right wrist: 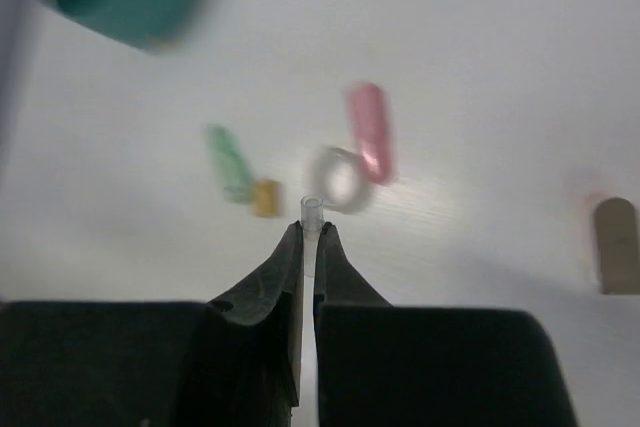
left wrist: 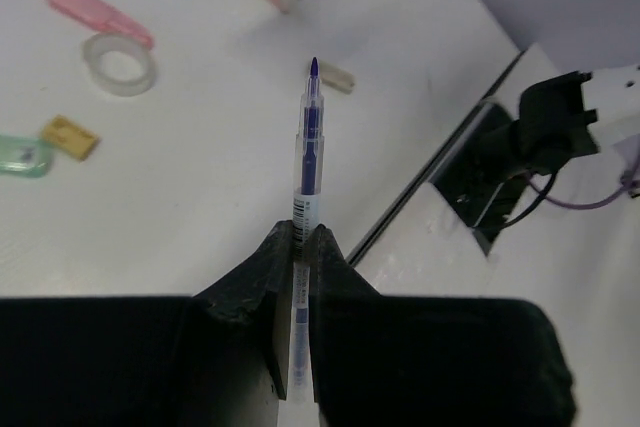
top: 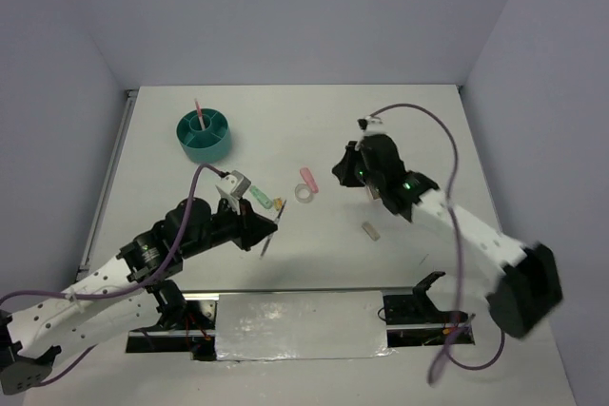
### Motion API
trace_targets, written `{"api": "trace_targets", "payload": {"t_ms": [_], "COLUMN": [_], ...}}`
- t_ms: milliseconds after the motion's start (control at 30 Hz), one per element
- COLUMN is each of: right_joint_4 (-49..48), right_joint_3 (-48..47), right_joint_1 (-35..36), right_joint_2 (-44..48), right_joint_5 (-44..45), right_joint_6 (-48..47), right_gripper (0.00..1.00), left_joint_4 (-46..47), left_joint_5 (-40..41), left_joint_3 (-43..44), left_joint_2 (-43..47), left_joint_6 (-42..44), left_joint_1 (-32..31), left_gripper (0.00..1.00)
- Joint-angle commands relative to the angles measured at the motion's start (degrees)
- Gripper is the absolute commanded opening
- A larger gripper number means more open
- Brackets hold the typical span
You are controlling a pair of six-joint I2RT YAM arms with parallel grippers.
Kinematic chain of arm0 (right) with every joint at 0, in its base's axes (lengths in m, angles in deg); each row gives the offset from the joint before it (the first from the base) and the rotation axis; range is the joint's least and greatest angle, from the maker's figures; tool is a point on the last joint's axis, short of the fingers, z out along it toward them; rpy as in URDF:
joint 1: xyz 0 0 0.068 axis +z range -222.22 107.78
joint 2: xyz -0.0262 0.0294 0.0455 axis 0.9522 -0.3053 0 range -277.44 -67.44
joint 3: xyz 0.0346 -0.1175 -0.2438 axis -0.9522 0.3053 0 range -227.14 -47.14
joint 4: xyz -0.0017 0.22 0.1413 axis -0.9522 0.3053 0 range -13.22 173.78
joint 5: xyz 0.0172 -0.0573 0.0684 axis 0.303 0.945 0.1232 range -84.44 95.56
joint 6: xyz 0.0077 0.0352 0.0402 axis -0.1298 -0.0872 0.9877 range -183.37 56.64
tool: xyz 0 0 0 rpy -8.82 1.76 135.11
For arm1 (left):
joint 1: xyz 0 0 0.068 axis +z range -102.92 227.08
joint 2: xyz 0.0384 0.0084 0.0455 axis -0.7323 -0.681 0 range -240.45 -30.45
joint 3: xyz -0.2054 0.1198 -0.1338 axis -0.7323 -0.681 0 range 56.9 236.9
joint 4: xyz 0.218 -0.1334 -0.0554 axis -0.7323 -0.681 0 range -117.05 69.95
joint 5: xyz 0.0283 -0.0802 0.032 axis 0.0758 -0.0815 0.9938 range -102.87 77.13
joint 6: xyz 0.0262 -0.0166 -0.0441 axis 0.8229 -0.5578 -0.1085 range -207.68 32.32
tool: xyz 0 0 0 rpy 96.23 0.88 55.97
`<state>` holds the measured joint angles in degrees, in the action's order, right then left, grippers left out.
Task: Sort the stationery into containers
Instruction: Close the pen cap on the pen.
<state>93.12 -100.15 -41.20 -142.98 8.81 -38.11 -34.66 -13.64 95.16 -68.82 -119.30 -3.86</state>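
Item: blue pen (left wrist: 308, 147) clamped in left gripper (left wrist: 300, 237) jaws, nib outward. Item: thin clear tube (right wrist: 311, 209) pinched between right gripper (right wrist: 310, 232) jaws, barely parted.

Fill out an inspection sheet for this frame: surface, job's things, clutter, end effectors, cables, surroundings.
Surface: white table, no spills seen.
Job's things: teal organizer at far left, with a pink pen upright in its centre cup; mint-green block, orange piece, tape ring, pink block and beige block lie loose mid-table.
Clutter: nothing seen.
End effectors: left end effector shut on a blue pen; right end effector shut on a thin clear tube, identity unclear.
Cables: purple cable loops over the right arm; second purple cable on the left arm.
Surroundings: pale walls; shiny plate between the arm bases.
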Motion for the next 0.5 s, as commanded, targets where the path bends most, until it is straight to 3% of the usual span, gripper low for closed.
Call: {"api": "trace_targets", "payload": {"t_ms": [0,100,200,467], "right_joint_4": [-16.5,-24.3,-27.7,-31.7], "right_joint_3": [9.4,16.5,19.6,20.7], "right_joint_1": [7.1,13.0,15.8,20.2], "right_joint_2": [21.4,33.7,40.5,44.0], "right_joint_5": [10.2,13.5,12.0,7.0], "right_joint_6": [17.8,22.3,23.3,20.3], "right_gripper": [0.00,0.00,0.00,0.00], "left_joint_4": [25.1,37.8,47.4,53.1], "left_joint_5": [-8.4,-11.7,-14.0,-15.0], "left_joint_3": [-5.3,-8.5,-10.0,-9.9], "left_joint_2": [-1.3,-4.2,-6.4,-8.1], "left_joint_6": [-6.7,-11.3,-12.9,-14.0], "left_joint_1": [-0.6,-1.1,-1.7,-2.2], "left_gripper": [0.00,0.00,0.00,0.00]}}
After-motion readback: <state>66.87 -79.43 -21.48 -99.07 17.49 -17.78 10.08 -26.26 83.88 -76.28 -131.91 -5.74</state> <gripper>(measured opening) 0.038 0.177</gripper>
